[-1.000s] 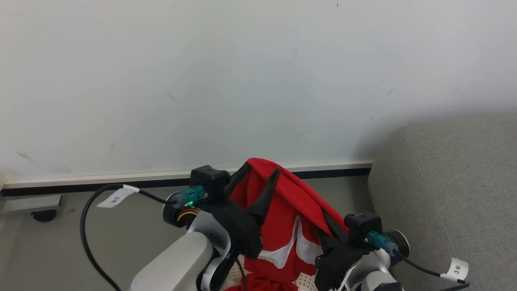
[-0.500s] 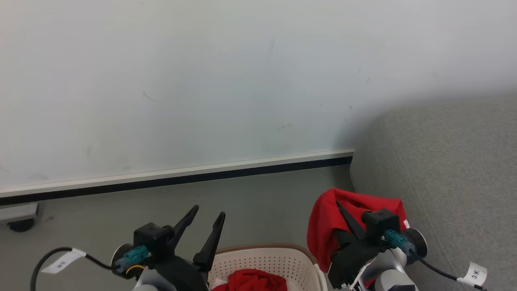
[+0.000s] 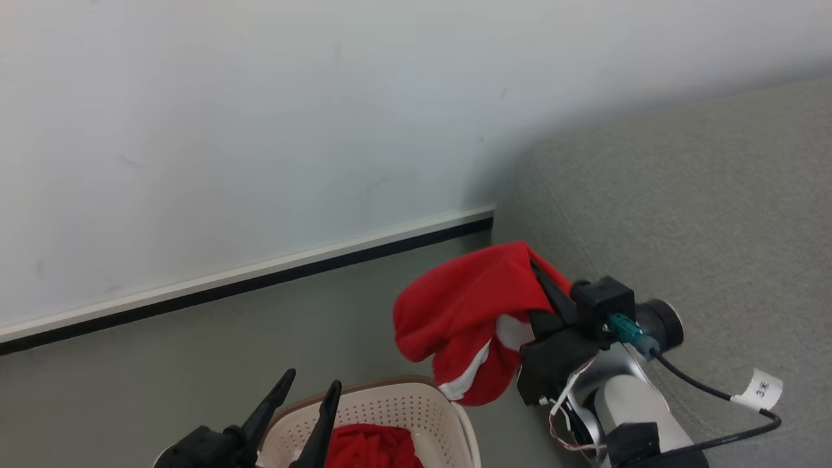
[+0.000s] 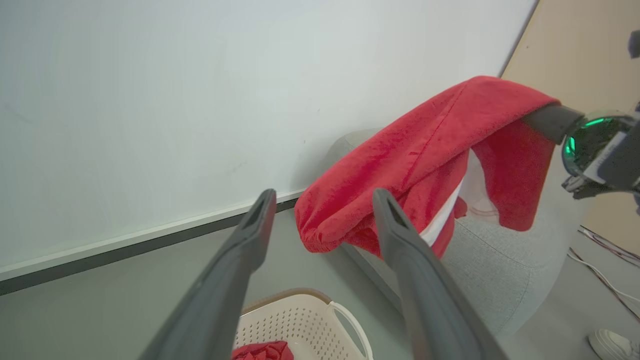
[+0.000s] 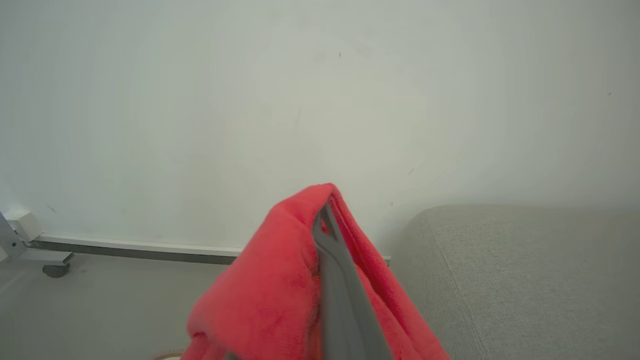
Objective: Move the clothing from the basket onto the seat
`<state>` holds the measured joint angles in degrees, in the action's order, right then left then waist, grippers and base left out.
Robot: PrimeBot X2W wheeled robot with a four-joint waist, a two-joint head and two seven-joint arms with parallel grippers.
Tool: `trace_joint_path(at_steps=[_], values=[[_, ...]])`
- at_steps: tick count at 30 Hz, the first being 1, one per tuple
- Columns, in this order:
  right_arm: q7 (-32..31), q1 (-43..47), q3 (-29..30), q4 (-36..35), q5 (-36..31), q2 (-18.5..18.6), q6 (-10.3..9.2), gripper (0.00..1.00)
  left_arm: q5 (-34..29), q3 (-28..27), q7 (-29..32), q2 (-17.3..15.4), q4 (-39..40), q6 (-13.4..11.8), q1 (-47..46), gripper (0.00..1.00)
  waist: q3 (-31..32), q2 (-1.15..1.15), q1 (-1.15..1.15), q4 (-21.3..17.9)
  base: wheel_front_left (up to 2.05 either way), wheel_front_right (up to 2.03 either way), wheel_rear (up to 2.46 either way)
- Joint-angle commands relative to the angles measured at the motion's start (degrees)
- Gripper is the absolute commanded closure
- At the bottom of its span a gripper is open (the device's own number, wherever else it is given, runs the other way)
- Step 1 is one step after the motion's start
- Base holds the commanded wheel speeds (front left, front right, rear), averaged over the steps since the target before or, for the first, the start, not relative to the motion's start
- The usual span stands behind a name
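Note:
A red garment with white trim (image 3: 468,312) hangs in the air, draped over my right gripper (image 3: 537,268), which is shut on it just left of the grey seat (image 3: 682,195). The right wrist view shows the fabric (image 5: 270,290) folded over the shut gripper (image 5: 325,210). My left gripper (image 3: 311,383) is open and holds nothing, above the left rim of the cream basket (image 3: 390,398). More red clothing (image 3: 370,448) lies in the basket. From the left wrist, the open gripper (image 4: 324,195) points at the hanging garment (image 4: 430,145), with the basket (image 4: 300,320) below.
A white wall with a dark skirting strip (image 3: 260,279) runs behind the grey floor. A caster foot (image 5: 55,270) stands by the wall at the left. A white shoe (image 4: 615,345) and cables (image 4: 600,270) lie on the floor past the seat (image 4: 500,270).
My left gripper has come off the garment and dropped back to the basket. The right gripper has carried the garment right, towards the seat. The head camera has turned right.

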<state>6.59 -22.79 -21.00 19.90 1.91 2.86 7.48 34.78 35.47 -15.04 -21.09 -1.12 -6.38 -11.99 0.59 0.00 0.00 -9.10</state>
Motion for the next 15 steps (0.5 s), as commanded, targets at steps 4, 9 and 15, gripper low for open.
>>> trace_joint_path(at_steps=[4, 9, 15], values=[[0.3, -5.4, -1.0, -0.4, -1.8, 0.0, 0.02, 1.00, -4.8, -2.1, -0.2, 0.0, 4.7, -0.5, 2.6, 0.00, -6.6, 0.00, 0.00, -9.0, 0.00, 0.00, 0.00], [0.7, -10.8, 0.8, -0.9, -1.6, 0.0, 0.02, 1.00, -8.3, -2.3, -0.2, -0.8, 7.3, 1.0, 2.4, 0.00, -11.6, 0.00, 0.00, -12.8, 0.00, 0.00, 0.00], [1.3, -16.2, 3.7, -0.6, -1.9, 0.1, 0.02, 1.00, -11.9, -2.7, -0.2, -1.2, 11.2, 2.5, 0.5, 0.00, -18.2, 0.00, 0.00, -15.6, 0.00, 0.00, 0.00]])
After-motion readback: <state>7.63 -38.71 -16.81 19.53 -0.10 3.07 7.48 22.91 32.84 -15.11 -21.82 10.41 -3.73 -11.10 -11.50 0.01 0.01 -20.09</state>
